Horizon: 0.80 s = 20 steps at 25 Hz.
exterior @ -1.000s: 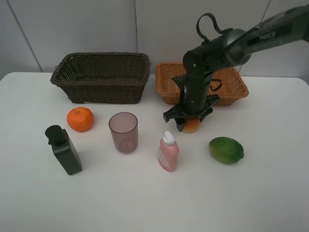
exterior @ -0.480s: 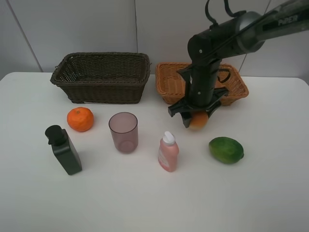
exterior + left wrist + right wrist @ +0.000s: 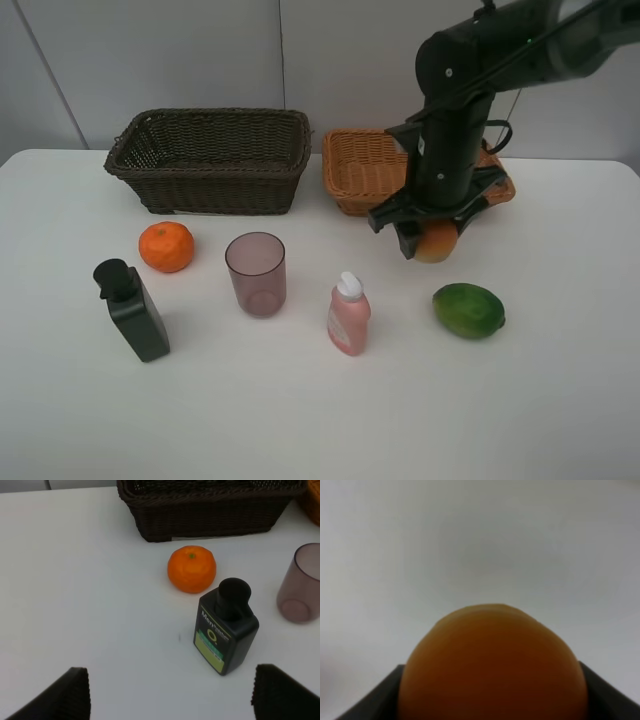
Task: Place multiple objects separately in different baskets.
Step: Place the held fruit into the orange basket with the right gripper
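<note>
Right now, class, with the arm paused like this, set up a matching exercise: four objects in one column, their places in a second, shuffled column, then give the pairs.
Column A
1. peach
2. mandarin
3. green fruit
4. mauve cup

Column B
a. standing between the mandarin and the pink bottle
b. gripped in the right end effector
c. nearest the black pump bottle
d. lying to the right of the pink bottle

Pairs: 1-b, 2-c, 3-d, 4-a

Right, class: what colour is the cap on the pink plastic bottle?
White cap; exterior high view shows it.
</note>
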Each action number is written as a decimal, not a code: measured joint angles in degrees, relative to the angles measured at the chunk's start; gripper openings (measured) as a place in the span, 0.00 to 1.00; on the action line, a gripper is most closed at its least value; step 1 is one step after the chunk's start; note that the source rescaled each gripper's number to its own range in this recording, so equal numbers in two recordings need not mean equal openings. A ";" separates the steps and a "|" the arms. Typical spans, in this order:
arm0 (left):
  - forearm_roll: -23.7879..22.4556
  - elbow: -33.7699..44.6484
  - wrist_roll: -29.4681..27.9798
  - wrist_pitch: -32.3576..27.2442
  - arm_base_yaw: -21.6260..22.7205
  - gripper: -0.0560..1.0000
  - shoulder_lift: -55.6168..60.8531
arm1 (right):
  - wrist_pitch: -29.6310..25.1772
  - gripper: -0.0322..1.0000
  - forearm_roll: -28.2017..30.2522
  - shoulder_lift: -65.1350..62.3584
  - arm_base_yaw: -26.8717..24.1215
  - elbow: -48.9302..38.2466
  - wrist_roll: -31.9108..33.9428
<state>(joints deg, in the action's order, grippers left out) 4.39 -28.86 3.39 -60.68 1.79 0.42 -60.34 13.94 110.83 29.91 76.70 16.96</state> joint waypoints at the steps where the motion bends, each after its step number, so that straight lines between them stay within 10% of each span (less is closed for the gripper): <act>1: 0.00 0.00 0.00 0.00 0.00 0.86 0.00 | 0.00 0.52 0.00 -1.20 -0.07 -1.00 0.00; 20: 0.00 0.00 0.00 0.00 0.00 0.86 0.00 | 5.45 0.52 0.29 -6.07 -5.91 7.53 -2.09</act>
<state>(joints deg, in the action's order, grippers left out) 4.39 -28.86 3.39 -60.68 1.79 0.42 -54.89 14.23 104.76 24.00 84.22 14.86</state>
